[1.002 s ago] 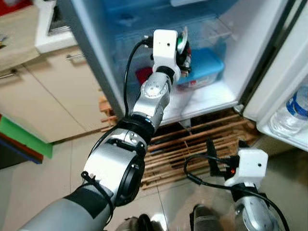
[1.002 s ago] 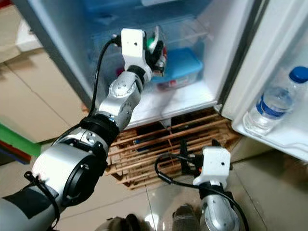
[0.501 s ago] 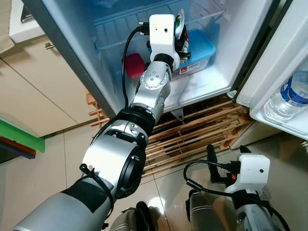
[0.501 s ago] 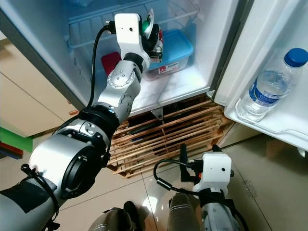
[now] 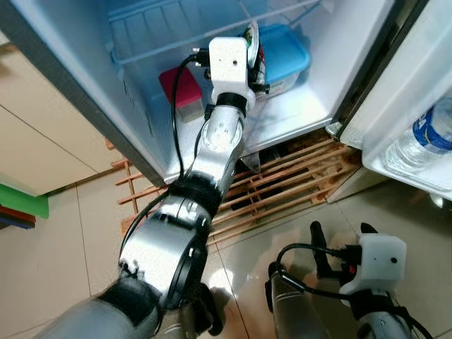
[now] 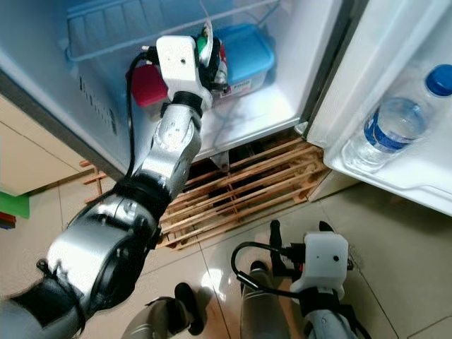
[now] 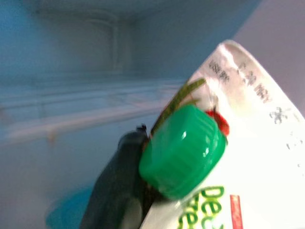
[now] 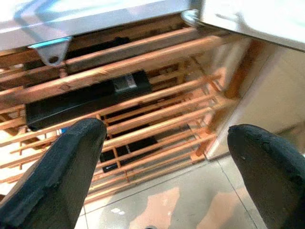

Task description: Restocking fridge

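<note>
2 grippers, 1 busy at the fridge.
Nearest, the right gripper (image 8: 162,162) hangs spread and idle in front of the wooden slatted pallet (image 5: 282,180); farther in, the left gripper (image 5: 256,55) clamps a white green-capped carton (image 7: 224,157), carrying it toward the fridge's white bottom shelf (image 5: 296,116) beside the blue lidded plastic box (image 5: 286,53).

A wooden pallet (image 5: 282,185) lies on the tiled floor (image 5: 85,233) under the appliance. Beige cabinets (image 5: 39,152) stand to the left, above a green strip (image 5: 21,203).
</note>
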`<state>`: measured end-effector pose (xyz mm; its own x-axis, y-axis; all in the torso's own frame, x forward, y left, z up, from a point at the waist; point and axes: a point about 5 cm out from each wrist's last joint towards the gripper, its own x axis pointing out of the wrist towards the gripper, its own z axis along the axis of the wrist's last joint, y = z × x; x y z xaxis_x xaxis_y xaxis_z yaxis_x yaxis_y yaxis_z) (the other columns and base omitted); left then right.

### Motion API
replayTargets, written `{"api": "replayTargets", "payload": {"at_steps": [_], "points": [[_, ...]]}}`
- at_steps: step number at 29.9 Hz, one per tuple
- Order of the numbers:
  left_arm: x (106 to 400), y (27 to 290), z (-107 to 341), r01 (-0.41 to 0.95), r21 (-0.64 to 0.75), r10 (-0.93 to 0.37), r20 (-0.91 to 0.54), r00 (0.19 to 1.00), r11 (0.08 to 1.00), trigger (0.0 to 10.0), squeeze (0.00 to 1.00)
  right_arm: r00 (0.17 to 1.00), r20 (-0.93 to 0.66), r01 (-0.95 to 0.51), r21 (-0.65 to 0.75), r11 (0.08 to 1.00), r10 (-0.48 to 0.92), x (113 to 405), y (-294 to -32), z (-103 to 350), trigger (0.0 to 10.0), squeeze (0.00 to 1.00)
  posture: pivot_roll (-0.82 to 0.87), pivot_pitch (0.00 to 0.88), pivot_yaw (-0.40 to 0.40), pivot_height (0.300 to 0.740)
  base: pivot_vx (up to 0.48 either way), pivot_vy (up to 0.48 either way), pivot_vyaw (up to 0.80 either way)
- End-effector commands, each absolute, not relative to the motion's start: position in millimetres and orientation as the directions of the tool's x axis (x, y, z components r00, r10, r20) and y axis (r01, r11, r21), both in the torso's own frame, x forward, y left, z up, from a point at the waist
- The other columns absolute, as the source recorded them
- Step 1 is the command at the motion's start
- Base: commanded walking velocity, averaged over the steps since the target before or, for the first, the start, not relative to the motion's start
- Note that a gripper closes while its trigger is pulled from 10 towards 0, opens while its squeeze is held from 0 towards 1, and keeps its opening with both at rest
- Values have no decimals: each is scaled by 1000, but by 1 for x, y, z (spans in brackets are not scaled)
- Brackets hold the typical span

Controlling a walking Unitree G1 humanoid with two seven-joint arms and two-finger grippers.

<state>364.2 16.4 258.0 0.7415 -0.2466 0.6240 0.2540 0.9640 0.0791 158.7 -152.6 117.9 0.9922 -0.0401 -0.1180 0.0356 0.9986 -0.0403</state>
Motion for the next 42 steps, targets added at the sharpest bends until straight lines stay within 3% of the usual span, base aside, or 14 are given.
{"api": "replayTargets", "payload": {"at_steps": [1, 7, 17, 21, 26, 42], "points": [[351, 13, 271, 243, 128, -260, 712, 652, 961, 10000, 0, 987, -154, 30, -27, 999, -34, 156, -150, 112, 10000, 0, -436, 342, 154, 740, 0, 0, 0], [356, 32, 243, 175, 108, -204, 611, 765, 979, 10000, 0, 988, -155, 24, -24, 999, -28, 158, -150, 112, 10000, 0, -430, 336, 152, 740, 0, 0, 0], [321, 56, 233, 181, 215, -278, 631, 725, 960, 10000, 0, 987, -157, 24, -30, 999, -29, 159, -152, 110, 10000, 0, -402, 321, 154, 740, 0, 0, 0], [321, 65, 226, 159, 223, -263, 586, 767, 962, 10000, 0, 988, -150, 19, -26, 999, -23, 163, -151, 110, 10000, 0, -383, 313, 154, 740, 0, 0, 0], [342, 75, 211, 105, 119, -147, 438, 887, 987, 10000, 0, 991, -137, -2, -21, 1000, -1, 170, -148, 110, 10000, 0, -374, 301, 145, 740, 0, 0, 0], [376, 51, 219, 172, -31, -150, 351, 924, 985, 10000, 0, 992, -123, -11, -26, 1000, 8, 177, -148, 112, 10000, 0, -383, 287, 136, 740, 0, 0, 0]]}}
